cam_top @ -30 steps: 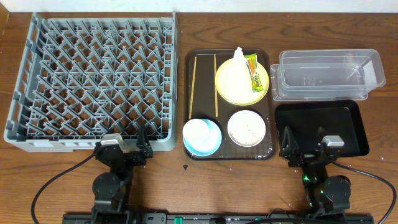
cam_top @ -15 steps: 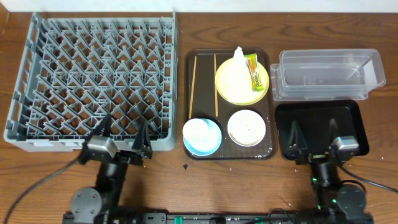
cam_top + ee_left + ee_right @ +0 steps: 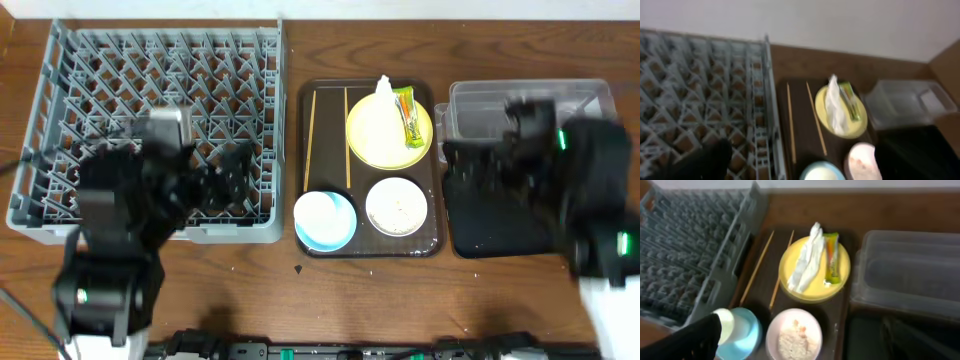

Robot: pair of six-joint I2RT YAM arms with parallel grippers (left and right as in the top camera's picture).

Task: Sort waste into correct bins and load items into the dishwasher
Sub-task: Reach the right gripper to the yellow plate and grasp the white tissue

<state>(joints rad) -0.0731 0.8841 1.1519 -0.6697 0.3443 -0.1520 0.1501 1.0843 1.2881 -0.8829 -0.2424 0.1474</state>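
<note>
Wooden table [image 3: 330, 300], your stock from large to small: grey dish rack [image 3: 120, 100] left; brown serving tray [image 3: 330, 140] centre; clear tub [image 3: 920, 265] far right; black tray [image 3: 490, 225] near right. On the serving tray: yellow plate [image 3: 375, 135] bearing tissue [image 3: 384, 90] and wrapper [image 3: 408, 115], blue bowl [image 3: 325, 220], white bowl [image 3: 397, 205] of rice scraps, chopsticks [image 3: 309, 140]. Your left gripper [image 3: 802, 150] and right gripper [image 3: 800, 327]: jaws apart, holding nothing.

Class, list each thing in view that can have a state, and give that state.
Dish rack, empty.
Yellow plate, holds tissue and wrapper.
White bowl, upright, food scraps inside.
Blue bowl, upright, white cup inside.
Chopsticks, lying parallel on brown tray.
Clear tub, empty.
Black tray, partly hidden; visible part empty.
</note>
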